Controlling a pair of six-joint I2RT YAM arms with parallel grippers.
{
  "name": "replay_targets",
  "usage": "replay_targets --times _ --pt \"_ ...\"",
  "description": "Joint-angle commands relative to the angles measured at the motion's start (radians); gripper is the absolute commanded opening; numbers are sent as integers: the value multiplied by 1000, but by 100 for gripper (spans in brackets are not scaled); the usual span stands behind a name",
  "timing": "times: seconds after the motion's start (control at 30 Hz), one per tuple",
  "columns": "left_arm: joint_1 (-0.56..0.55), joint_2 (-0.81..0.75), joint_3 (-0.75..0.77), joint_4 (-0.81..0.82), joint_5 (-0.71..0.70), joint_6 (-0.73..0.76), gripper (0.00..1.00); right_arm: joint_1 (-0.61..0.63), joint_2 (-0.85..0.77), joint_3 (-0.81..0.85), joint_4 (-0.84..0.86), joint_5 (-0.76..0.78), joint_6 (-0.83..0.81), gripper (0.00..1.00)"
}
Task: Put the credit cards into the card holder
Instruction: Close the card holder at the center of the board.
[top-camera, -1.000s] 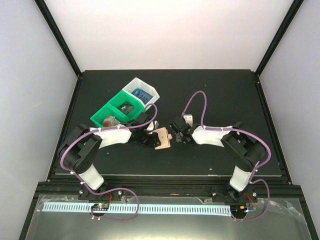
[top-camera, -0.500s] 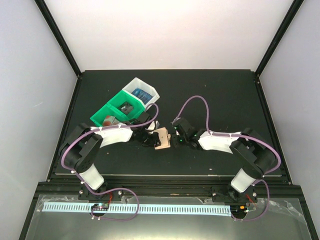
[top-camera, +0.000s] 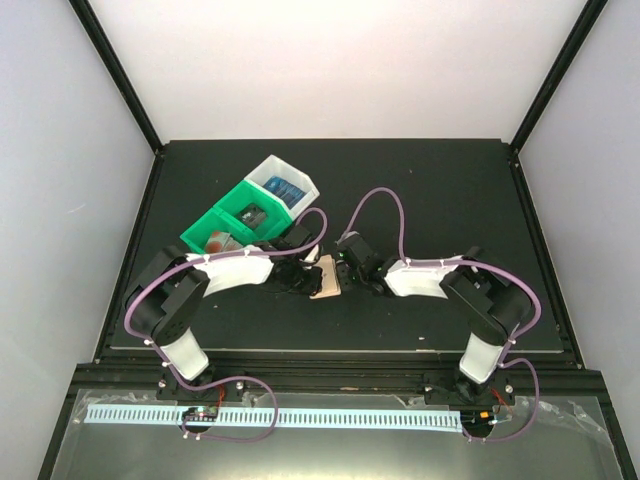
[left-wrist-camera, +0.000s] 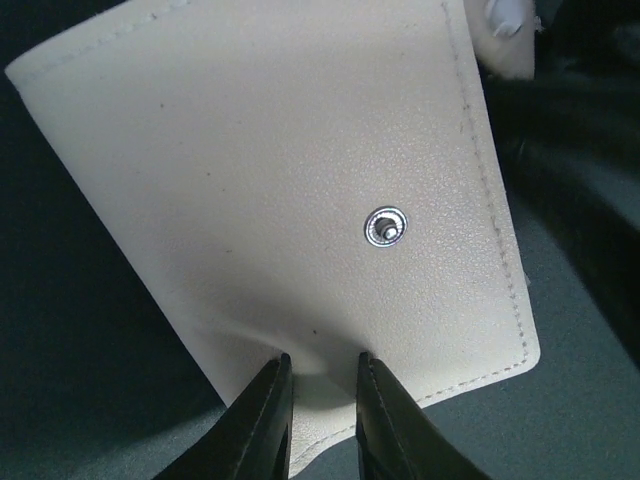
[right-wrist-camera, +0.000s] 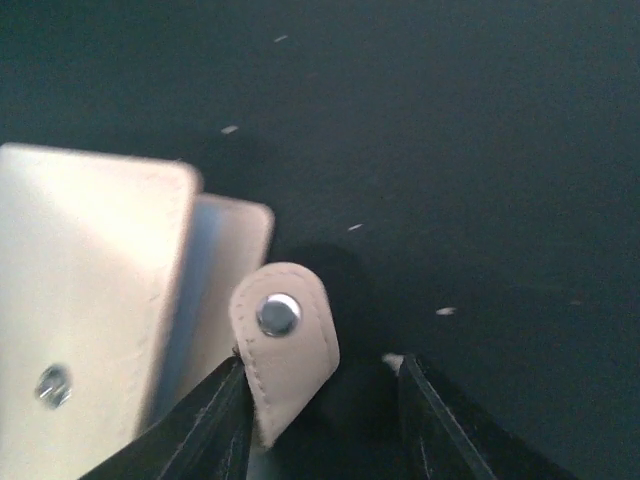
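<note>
The tan card holder (top-camera: 325, 278) lies on the black table between both grippers. In the left wrist view it (left-wrist-camera: 300, 180) fills the frame, snap stud facing up. My left gripper (left-wrist-camera: 322, 358) is nearly shut, its tips pinching a pucker of leather near the holder's edge; it also shows in the top view (top-camera: 307, 275). My right gripper (right-wrist-camera: 323, 362) is open around the holder's snap tab (right-wrist-camera: 285, 335), which rests against the left finger; it also shows in the top view (top-camera: 347, 268). A blue card (top-camera: 285, 187), a dark card (top-camera: 252, 213) and a red card (top-camera: 218, 241) lie in the bins.
A white bin (top-camera: 300, 180) and a green two-compartment bin (top-camera: 235, 198) stand behind the left arm, at the table's back left. Black frame posts stand at the table's corners. The right arm's purple cable (top-camera: 385, 200) loops above the table.
My right gripper has moved left and down to the card holder's snap tab. My left gripper has stayed on the holder, which has barely shifted.
</note>
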Motion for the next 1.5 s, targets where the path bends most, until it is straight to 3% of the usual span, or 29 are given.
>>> replay_targets --times 0.0,0.1,0.2,0.4,0.6,0.83,0.97,1.27,1.4,1.47 --pt "1 124 -85 -132 -210 16 19 0 27 19 23 257 131 42" --pt "0 125 -89 -127 -206 21 19 -4 44 83 -85 400 261 41" --pt "1 107 -83 -122 -193 27 19 -9 25 121 -175 427 307 41" --pt "0 12 -30 -89 -97 45 25 -17 -133 80 -207 219 240 44" --pt "10 -95 30 -76 -41 14 38 -56 -138 122 -297 -62 204 44" --pt "77 -184 -1 -89 -74 -9 46 -61 -80 210 -372 -203 157 47" --pt "96 -177 -54 -55 -67 -27 51 -55 -49 263 -427 -200 163 51" --pt "97 -113 -80 29 6 -60 49 5 59 394 -573 -19 182 58" --pt "98 -102 -104 81 77 -78 44 24 102 429 -580 -16 176 59" --pt "98 -94 -119 116 116 -90 36 33 120 445 -588 -10 173 59"
